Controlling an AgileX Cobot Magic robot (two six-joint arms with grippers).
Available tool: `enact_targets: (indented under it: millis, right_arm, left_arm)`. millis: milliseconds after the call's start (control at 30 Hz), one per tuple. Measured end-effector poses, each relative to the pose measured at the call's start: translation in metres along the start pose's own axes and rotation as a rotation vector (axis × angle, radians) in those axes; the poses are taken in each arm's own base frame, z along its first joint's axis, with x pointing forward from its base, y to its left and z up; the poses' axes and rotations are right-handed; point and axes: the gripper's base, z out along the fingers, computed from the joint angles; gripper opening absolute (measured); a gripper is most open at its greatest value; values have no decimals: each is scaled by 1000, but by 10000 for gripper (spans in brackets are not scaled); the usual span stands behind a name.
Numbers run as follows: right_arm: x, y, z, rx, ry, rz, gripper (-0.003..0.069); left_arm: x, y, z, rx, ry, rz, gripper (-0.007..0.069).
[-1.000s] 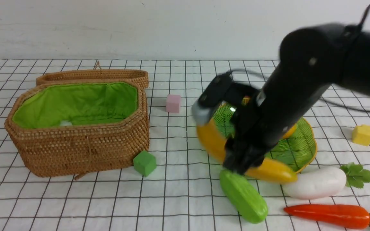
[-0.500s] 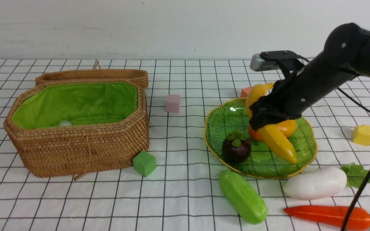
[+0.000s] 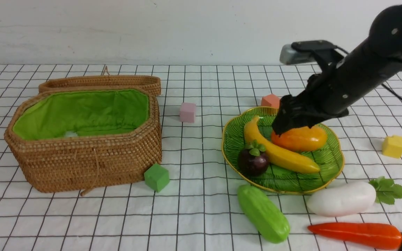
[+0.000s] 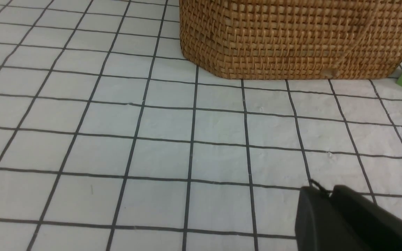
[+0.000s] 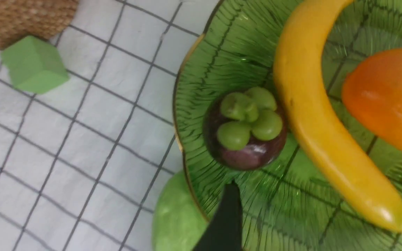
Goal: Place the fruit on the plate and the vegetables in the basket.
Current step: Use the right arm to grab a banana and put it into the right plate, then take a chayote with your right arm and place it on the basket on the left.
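step: fruit [image 3: 277, 153] all on plate [image 3: 234, 139], vegetables [image 3: 340, 199] pending | right end effector [image 3: 282, 125] spread, empty, over mango [image 3: 300, 138] | next: grasp near cucumber [image 3: 263, 213], carry left to basket [image 3: 89, 164]

No legible text, label, brand, number or sign in any of the views.
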Motion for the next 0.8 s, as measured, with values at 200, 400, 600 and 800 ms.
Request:
enact_targets:
  millis: [200, 400, 600, 800]
  right_arm:
    - [22, 41, -18, -85, 39, -57, 645]
    - [85, 69, 42, -141, 268, -94, 627]
    - [101, 63, 84, -93, 267, -73, 592]
    - [106, 60, 101, -94, 292, -47, 401]
  left_arm:
    - [0, 0, 0, 0, 0, 0, 50]
    - [0, 0, 0, 0, 0, 0, 54]
    - [0, 0, 0, 0, 0, 0, 59]
    - [0, 0, 0, 0, 0, 0, 64]
